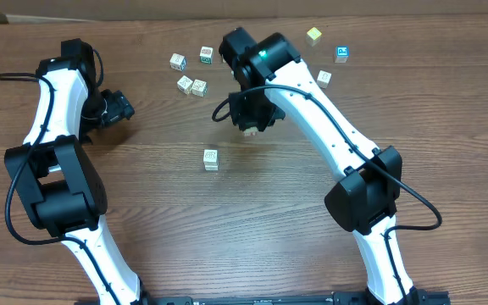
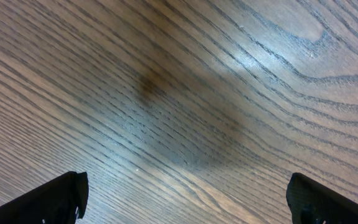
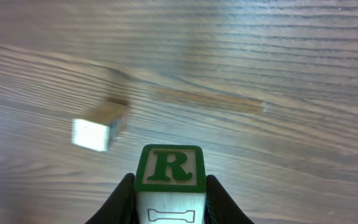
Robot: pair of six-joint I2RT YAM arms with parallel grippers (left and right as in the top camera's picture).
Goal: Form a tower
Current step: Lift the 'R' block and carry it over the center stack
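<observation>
Wood-grain brown table (image 1: 252, 220) fills every view you have. Your right gripper (image 3: 169, 186) is pinching a pale R cube (image 3: 169, 167), the letter framed in green on the face turned to the wrist camera, and both black fingers (image 3: 124, 196) press against its sides. From overhead, that right gripper (image 1: 248, 123) sits around the middle of the table, a little toward the far side. The tower (image 1: 211, 159) stands alone on the wood, nearer than the held cube and to its left, apart from it and touching nothing else. From above you see its top face and its near side, and it looks like two stacked cubes. In the right wrist view the tower (image 3: 98, 127) is a blurred pale column to the left of and beyond the R cube, with bare wood between them. Your left gripper (image 1: 115, 108) is well off to the left, and in its own wrist view the left gripper (image 2: 185, 190) has its two dark tips spread wide over bare wood, holding nothing. Loose pieces lie along the far side. A pair of pale cubes (image 1: 191, 85) sit just beside each other, with two more pale cubes (image 1: 177, 61) farther back. On the far right are a yellow cube (image 1: 313, 35), a blue-faced cube (image 1: 341, 54) and a lone pale cube (image 1: 324, 78).
</observation>
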